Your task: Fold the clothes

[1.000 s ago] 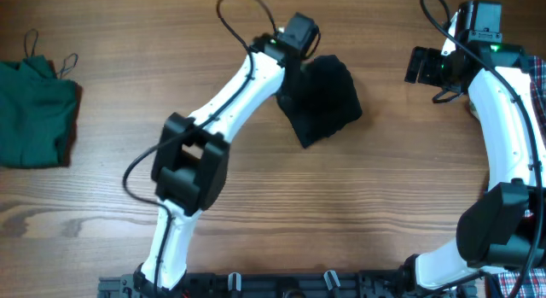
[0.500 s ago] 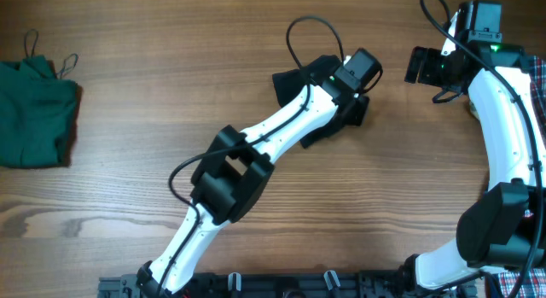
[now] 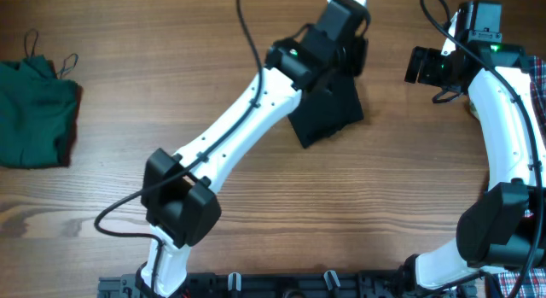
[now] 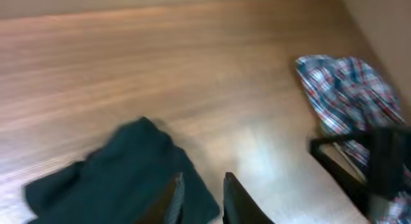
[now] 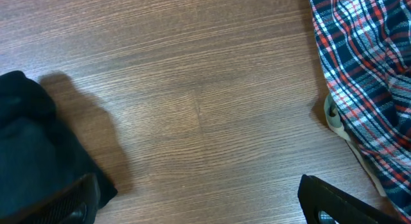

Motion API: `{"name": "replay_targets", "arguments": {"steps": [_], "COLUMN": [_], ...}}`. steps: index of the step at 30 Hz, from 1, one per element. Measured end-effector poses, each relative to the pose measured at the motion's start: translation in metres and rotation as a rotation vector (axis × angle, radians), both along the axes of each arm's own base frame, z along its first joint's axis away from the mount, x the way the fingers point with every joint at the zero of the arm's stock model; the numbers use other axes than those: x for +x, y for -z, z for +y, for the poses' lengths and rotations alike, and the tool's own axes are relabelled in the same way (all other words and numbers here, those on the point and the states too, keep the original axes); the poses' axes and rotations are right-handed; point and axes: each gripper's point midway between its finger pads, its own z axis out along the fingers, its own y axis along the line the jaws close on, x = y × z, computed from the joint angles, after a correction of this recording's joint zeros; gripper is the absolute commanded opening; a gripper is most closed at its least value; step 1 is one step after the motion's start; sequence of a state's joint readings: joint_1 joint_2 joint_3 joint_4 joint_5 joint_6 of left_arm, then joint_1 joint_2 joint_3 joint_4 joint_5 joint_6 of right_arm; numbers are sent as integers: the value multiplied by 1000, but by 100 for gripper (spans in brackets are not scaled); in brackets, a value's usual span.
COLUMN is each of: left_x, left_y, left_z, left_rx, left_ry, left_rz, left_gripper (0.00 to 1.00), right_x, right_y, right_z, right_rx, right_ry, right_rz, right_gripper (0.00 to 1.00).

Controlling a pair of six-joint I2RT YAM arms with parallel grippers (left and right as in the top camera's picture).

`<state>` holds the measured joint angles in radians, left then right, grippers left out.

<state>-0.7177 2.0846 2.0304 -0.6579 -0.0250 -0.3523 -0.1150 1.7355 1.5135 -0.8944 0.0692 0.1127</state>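
The clothes lay well apart: green top [image 3: 34, 114] at the far left, black shirt [image 3: 328, 114] bunched mid-table [image 3: 171, 42] with bare wood all round, plaid shirt [image 3: 537, 84] at the far right. My left claw [image 4: 202, 197] hung over the black shirt's edge, narrowly parted and empty. My right claw [image 5: 192, 201] gaped wide over bare wood between black and plaid.

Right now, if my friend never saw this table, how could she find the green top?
Look at the brown wooden table and go to its far left edge. The dark green cloth top lies there alone. It is the only garment with thin strap loops; the black crumpled shirt sits mid-table and the red-blue-white plaid shirt at the right edge.
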Motion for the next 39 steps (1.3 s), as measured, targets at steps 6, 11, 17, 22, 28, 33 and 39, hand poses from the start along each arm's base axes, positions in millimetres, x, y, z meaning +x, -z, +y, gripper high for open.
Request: {"name": "replay_targets", "arguments": {"steps": [6,11,17,22,28,33,39], "left_x": [28,44,54,51,1,-51,-82], "left_y": [131,191,202,155,73,130,186], "left_z": [10,3,12,24,56,56,57], "left_rx": [156,166,162,148,192,340,470], "left_ry": [-58,-65,-83,-98,-96,-42,-10], "left_rz": [142,155,168,147,212,419,559], "left_gripper": [28,32,33,38,40,38,43], "right_x": [0,0,0,0,0,0,0], "right_y": [0,0,0,0,0,0,0], "right_z": [0,0,0,0,0,0,0], "right_rx": [0,0,0,0,0,-1,0], "right_ry": [0,0,0,0,0,0,0], "right_rz": [0,-1,-1,-1,0,-1,-1], "right_gripper": [100,100,100,100,100,100,100]}}
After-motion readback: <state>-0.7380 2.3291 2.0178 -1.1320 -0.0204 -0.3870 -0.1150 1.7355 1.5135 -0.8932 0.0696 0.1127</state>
